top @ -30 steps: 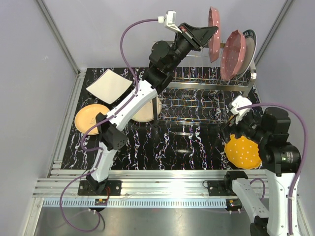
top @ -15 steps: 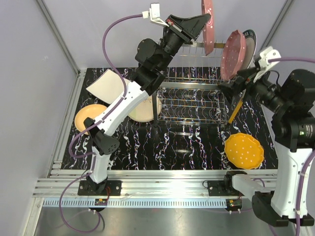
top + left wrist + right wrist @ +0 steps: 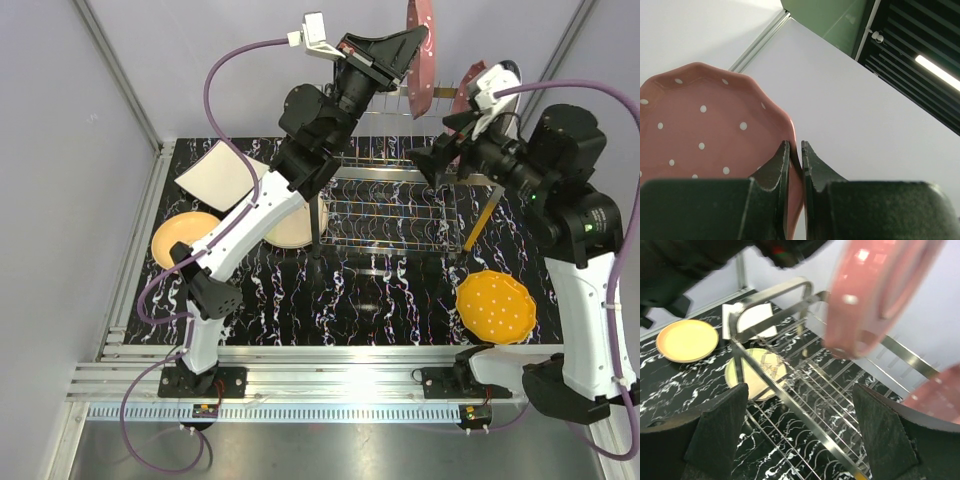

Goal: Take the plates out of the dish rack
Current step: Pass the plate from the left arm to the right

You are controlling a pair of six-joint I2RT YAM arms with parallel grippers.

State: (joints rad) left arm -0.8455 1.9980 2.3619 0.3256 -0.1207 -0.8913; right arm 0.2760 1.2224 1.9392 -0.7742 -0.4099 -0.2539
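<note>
1. My left gripper (image 3: 408,48) is high above the far side of the shiny chrome wire dish rack (image 3: 390,205). Its jaws are clamped on the rim of a pink scalloped plate with white polka dots (image 3: 421,60).
2. On the left wrist view the two dark fingers (image 3: 781,167) sit almost together, with only that plate's edge pinched between them. The plate is held on edge in the air, clear of the rack's tines.
3. My right gripper (image 3: 440,160) hangs over the right part of the rack. Its jaws are spread wide with nothing between them. On the right wrist view the rack's wires lie below the gap.
4. A second pink dotted plate (image 3: 935,400) shows at the lower right edge of the right wrist view, blurred. From above, my right arm hides most of it, so I cannot tell how it sits in the tines.
5. Four other plates lie flat on the black white-veined table (image 3: 380,290).
6. A white square plate (image 3: 222,175) is at the far left, and a yellow-orange round plate (image 3: 180,240) is near it, closer to the arm bases.
7. A cream round plate (image 3: 298,228) lies just beside the rack's left end, partly under my left arm.
8. An orange scalloped plate with white dots (image 3: 495,305) lies on the right, in front of the rack.
</note>
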